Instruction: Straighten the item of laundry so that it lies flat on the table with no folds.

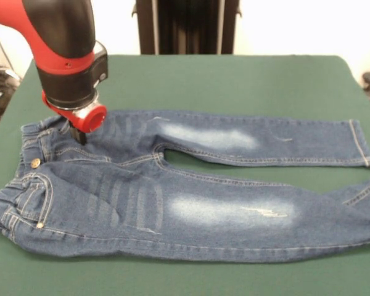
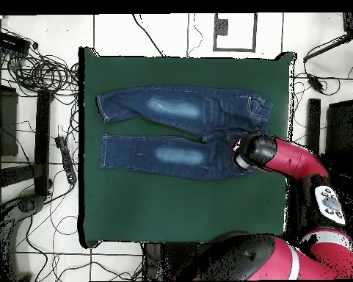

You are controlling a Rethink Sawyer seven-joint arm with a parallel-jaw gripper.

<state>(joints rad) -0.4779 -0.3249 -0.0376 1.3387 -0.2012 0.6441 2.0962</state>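
The fingers of the gripper [image 1: 80,132] are mostly hidden under the red and black wrist, so we cannot tell whether they are spread, pressed together or pinching cloth; in the front view we make out only a dark tip coming down onto the denim just beside the waistband. The arm [image 2: 293,158] reaches in over the surface [image 1: 234,80] from one edge and ends above the waist end of the jeans [image 1: 191,185].

The jeans lie spread out on the green surface, both legs stretched side by side and roughly parallel, with a narrow strip of green showing between them below the crotch. We see faded whitish patches on each thigh, tan stitching along the seams and pockets, and small metal buttons at the waist. In the front view the near leg looks broad and fairly smooth, with its cuff running out of the picture at the right edge. The far leg is narrower, and its hemmed cuff lies flat on the surface. The waistband is bunched and rumpled at the left end, with a few creases near the pockets.

In the overhead view the jeans sit in the half of the surface farther from the robot's base, with both ends close to its edges. Cables [image 2: 43,70] trail over the floor around the surface.
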